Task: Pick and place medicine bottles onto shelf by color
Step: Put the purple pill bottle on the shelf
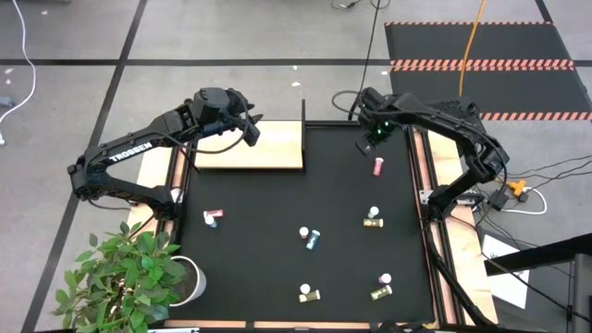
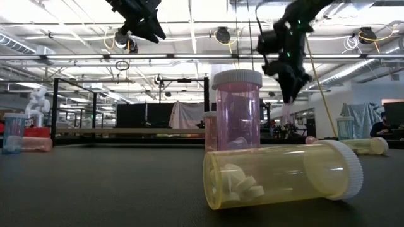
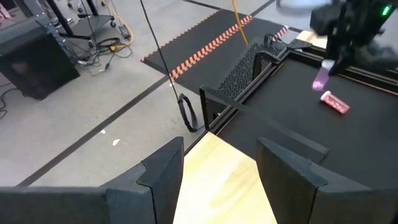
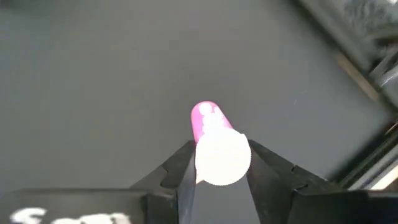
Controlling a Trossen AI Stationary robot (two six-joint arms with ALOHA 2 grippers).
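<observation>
Pink bottle (image 4: 214,140) sits between the right gripper (image 4: 219,163)'s two fingers, its white cap toward the wrist camera and its long axis running away from it, down toward the black mat (image 1: 277,240). In the high view that gripper (image 1: 375,139) is at the mat's far right corner, and the pads look closed on the cap end (a firm hold is my judgement only).

A second pink bottle (image 1: 377,166) lies on its side just near of that gripper. The shelf (image 1: 268,148) lies to the left along the far edge, so the carry would run leftward. The left gripper (image 1: 248,129) hovers over the shelf, jaws open and empty, nearer the shelf than the right one.

Other bottles lie scattered over the near half of the mat. Around the table are grey floor, hazard-striped matting far right, and a potted plant (image 1: 129,273) at the near left.
</observation>
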